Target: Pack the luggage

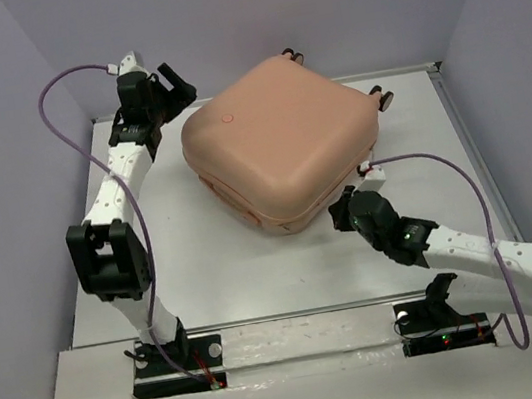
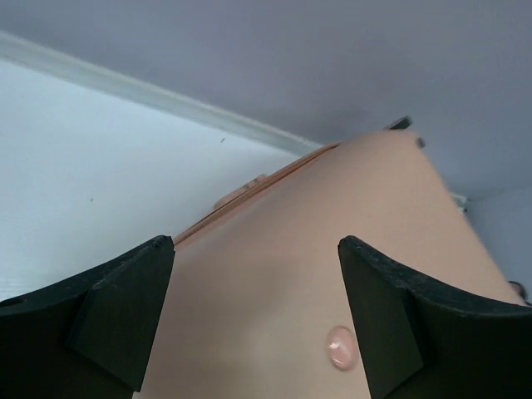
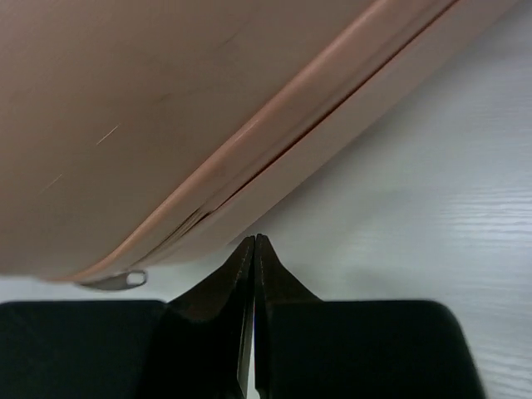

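The luggage [image 1: 277, 142], a peach-pink hard-shell suitcase, lies closed and flat in the middle of the table, its small wheels [image 1: 383, 97] at the far right. My left gripper [image 1: 177, 84] is open and empty, just off the case's far left corner; its wrist view looks over the shell [image 2: 274, 274] between the spread fingers [image 2: 125, 307]. My right gripper [image 1: 342, 216] is shut and empty at the case's near right edge. Its wrist view shows the tips [image 3: 254, 241] right at the seam [image 3: 274, 125] between the two shells, with a metal zipper pull [image 3: 116, 280] to the left.
The white table [image 1: 257, 272] is walled by lilac panels at the back and sides. The arm bases [image 1: 175, 361] stand on the near ledge. A small round pink badge [image 2: 342, 347] sits on the shell top.
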Robot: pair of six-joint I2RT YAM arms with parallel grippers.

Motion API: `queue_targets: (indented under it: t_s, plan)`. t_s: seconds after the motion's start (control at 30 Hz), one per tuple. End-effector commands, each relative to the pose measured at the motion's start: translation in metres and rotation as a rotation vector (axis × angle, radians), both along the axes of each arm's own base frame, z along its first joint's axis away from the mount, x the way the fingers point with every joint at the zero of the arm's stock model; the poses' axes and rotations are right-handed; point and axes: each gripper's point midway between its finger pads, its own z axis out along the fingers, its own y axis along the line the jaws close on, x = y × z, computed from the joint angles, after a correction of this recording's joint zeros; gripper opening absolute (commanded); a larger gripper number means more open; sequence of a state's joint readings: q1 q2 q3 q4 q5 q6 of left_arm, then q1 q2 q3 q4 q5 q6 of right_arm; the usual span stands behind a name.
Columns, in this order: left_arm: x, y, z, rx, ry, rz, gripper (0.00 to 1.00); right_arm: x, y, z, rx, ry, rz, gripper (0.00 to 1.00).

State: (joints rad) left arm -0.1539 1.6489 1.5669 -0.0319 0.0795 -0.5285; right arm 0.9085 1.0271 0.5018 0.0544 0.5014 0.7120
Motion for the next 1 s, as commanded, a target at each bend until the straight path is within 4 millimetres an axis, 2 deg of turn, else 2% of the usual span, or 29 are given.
queue_targets:
  t_s: [0.0,0.03,0.07,0.1,0.17,0.2,0.27,0.3,0.33,0.37,0.4,0.43,0.47,0.5,0.53,0.57,0.6,0.63,0.67,0.7,0.73,0.77,0.8,0.83,0.87,0.9,0.97]
  plan:
    - [0.027,0.007,-0.054,-0.015,0.142,-0.078,0.91,0.031,-0.045,-0.001,-0.025,0.011,-0.164,0.07]
    - [0.033,0.008,-0.055,-0.021,0.14,-0.09,0.91,0.039,-0.05,0.001,-0.035,0.007,-0.179,0.07]
    - [0.041,0.006,-0.075,-0.017,0.173,-0.1,0.91,0.049,-0.064,0.001,-0.048,0.01,-0.227,0.07]
    - [0.044,0.004,-0.082,-0.021,0.185,-0.112,0.91,0.055,-0.073,-0.001,-0.057,0.016,-0.256,0.07]
    - [0.049,-0.005,-0.092,-0.041,0.202,-0.153,0.91,0.068,-0.081,-0.009,-0.076,0.044,-0.267,0.07]
    - [0.054,-0.008,-0.106,-0.06,0.221,-0.16,0.91,0.081,-0.097,-0.007,-0.08,0.042,-0.31,0.07]
    - [0.056,-0.013,-0.12,-0.081,0.245,-0.181,0.9,0.095,-0.1,-0.011,-0.053,0.061,-0.288,0.07]
    - [0.056,-0.018,-0.132,-0.094,0.269,-0.186,0.9,0.107,-0.108,-0.004,-0.037,0.045,-0.3,0.07]
    - [0.057,-0.022,-0.135,-0.101,0.267,-0.193,0.9,0.114,-0.108,-0.001,-0.043,0.033,-0.289,0.07]
    - [0.051,-0.03,-0.148,-0.108,0.293,-0.206,0.9,0.127,-0.104,0.005,-0.041,0.026,-0.274,0.07]
    - [0.048,-0.03,-0.153,-0.122,0.303,-0.205,0.9,0.128,-0.104,-0.003,-0.063,0.04,-0.268,0.07]
    - [0.046,-0.044,-0.146,-0.157,0.267,-0.224,0.9,0.14,-0.106,0.01,-0.074,0.011,-0.271,0.07]
    - [0.027,-0.052,-0.16,-0.182,0.294,-0.234,0.9,0.146,-0.104,0.012,-0.082,0.007,-0.265,0.07]
    - [0.015,-0.066,-0.162,-0.203,0.288,-0.253,0.9,0.156,-0.099,0.014,-0.085,-0.001,-0.251,0.07]
    - [0.009,-0.065,-0.163,-0.224,0.277,-0.243,0.9,0.159,-0.099,0.008,-0.092,0.007,-0.241,0.07]
    - [-0.007,-0.073,-0.168,-0.255,0.265,-0.241,0.9,0.168,-0.084,0.019,-0.066,-0.022,-0.174,0.07]
    - [-0.015,-0.074,-0.173,-0.263,0.266,-0.236,0.9,0.174,-0.074,0.014,-0.066,-0.017,-0.121,0.07]
    - [-0.019,-0.074,-0.171,-0.27,0.247,-0.232,0.9,0.178,-0.064,0.016,-0.063,-0.035,-0.068,0.07]
    - [-0.028,-0.074,-0.175,-0.272,0.251,-0.227,0.89,0.186,-0.053,0.029,-0.054,-0.081,-0.007,0.07]
    - [-0.043,-0.068,-0.182,-0.266,0.26,-0.201,0.89,0.184,-0.033,0.023,-0.032,-0.067,0.103,0.07]
    - [-0.049,-0.068,-0.18,-0.262,0.248,-0.196,0.89,0.185,-0.025,0.026,-0.033,-0.076,0.155,0.07]
    - [-0.064,-0.063,-0.197,-0.249,0.279,-0.174,0.89,0.189,-0.016,0.038,-0.012,-0.095,0.194,0.07]
    - [-0.073,-0.063,-0.184,-0.255,0.244,-0.176,0.89,0.191,-0.012,0.04,-0.006,-0.099,0.212,0.07]
    - [-0.08,-0.063,-0.179,-0.256,0.224,-0.176,0.89,0.192,-0.009,0.039,-0.003,-0.091,0.232,0.07]
    - [-0.093,-0.059,-0.176,-0.26,0.211,-0.161,0.89,0.196,0.0,0.053,0.012,-0.112,0.273,0.09]
    - [-0.099,-0.058,-0.174,-0.259,0.203,-0.159,0.89,0.199,0.004,0.057,0.016,-0.112,0.291,0.09]
    - [-0.11,-0.058,-0.165,-0.263,0.176,-0.154,0.89,0.206,0.009,0.048,0.0,-0.065,0.31,0.11]
